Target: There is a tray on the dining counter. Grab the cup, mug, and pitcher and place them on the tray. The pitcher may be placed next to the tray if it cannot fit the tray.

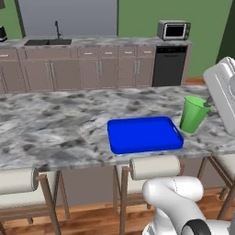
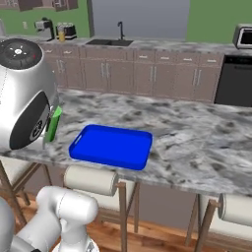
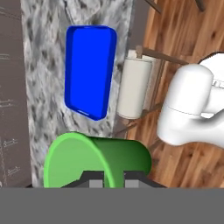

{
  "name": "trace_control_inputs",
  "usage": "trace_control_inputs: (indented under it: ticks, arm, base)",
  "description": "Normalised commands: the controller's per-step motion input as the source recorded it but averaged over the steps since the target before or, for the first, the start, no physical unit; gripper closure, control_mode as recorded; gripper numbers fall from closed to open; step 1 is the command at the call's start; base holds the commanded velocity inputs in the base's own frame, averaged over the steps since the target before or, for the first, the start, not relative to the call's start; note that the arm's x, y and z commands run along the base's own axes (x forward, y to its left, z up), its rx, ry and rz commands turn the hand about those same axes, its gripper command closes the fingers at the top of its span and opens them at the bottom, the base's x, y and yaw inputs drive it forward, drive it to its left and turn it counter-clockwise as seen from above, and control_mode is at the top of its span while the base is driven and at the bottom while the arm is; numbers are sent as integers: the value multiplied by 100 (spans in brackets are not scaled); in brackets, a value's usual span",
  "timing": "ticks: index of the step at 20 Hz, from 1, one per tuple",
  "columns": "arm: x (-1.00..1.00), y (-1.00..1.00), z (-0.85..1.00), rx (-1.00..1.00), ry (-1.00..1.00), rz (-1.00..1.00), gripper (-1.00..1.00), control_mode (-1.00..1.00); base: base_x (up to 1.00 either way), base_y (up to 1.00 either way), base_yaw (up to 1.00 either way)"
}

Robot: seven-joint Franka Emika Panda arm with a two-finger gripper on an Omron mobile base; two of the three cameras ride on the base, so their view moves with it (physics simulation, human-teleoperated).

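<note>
Bright green and tapered, the small handleless plastic cup (image 1: 193, 114) hangs tilted just off the right end of the flat bright blue rectangular tray (image 1: 144, 134), at about three o'clock from it in the left base view. The gripper (image 3: 110, 180) has its jaws drawn narrow, pinching the cup's rim; in the hand view one finger (image 3: 94, 179) sits inside the mouth and the other outside the wall. The tray lies bare on the long grey-white marbled desk (image 1: 55, 124), near its front edge. In the right base view the cup (image 2: 53, 124) shows as a green sliver at nine o'clock from the tray (image 2: 111, 146), beside the arm. A cream-cushioned wooden stool (image 1: 153, 166) stands below the tray.
</note>
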Motion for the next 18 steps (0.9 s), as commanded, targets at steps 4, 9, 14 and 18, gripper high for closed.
trace_control_inputs:
  ticks: [4,9,14,18]
  arm:
    - [0,0,0,0,0,0,100,100]
    - [0,0,0,0,0,0,100,100]
    - [16,3,-2,0,4,-5,100,-100]
    - [59,17,-13,0,10,-5,100,-100]
  base:
    - [57,0,-6]
    - [34,0,-15]
    - [22,2,-8]
    - [0,0,0]
